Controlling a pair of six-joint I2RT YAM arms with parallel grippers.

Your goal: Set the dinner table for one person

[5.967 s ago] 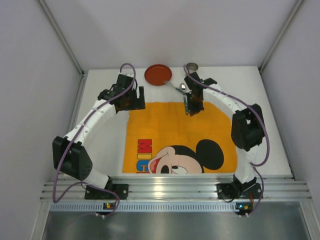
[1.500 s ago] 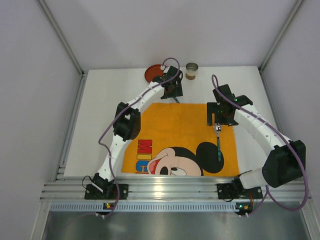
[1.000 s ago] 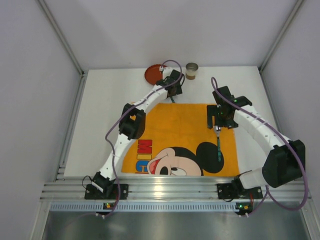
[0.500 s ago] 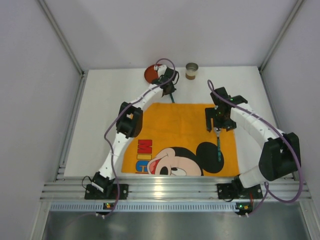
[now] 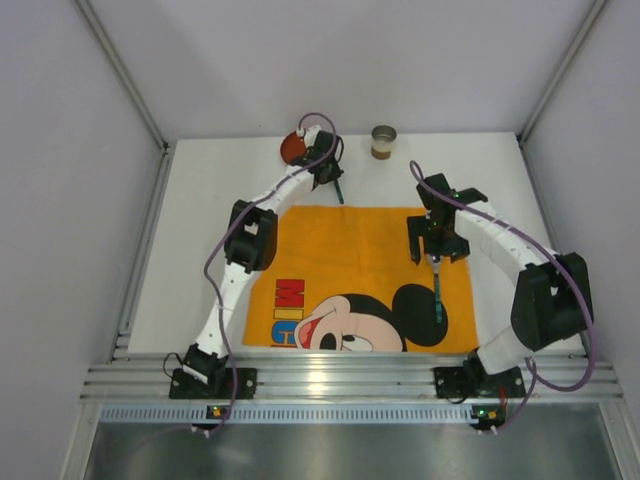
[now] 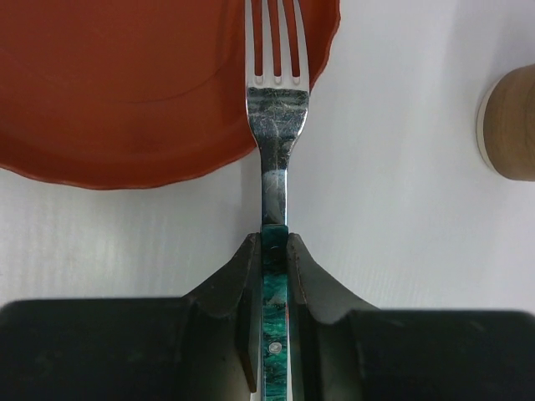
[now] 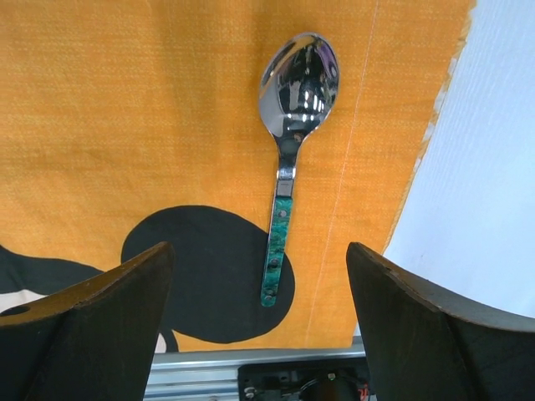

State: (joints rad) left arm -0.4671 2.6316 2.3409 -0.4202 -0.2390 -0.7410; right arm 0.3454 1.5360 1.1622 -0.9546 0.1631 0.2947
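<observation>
Between lilac walls, flat white dinner table

Bright, even light; sharp frames, soft shadows.

So the white surface is a plain flat rectangle with a ribbed aluminium rail running along the 6 o'clock edge. Three things sit right on it. An orange Mickey Mouse placemat lies flat over the middle and down toward 6 o'clock, its near edge just short of the rail. A red plate sits around 11 o'clock at the far edge, only partly showing. A small tan cup stands upright at 12 o'clock, near the plate but not touching.
</observation>
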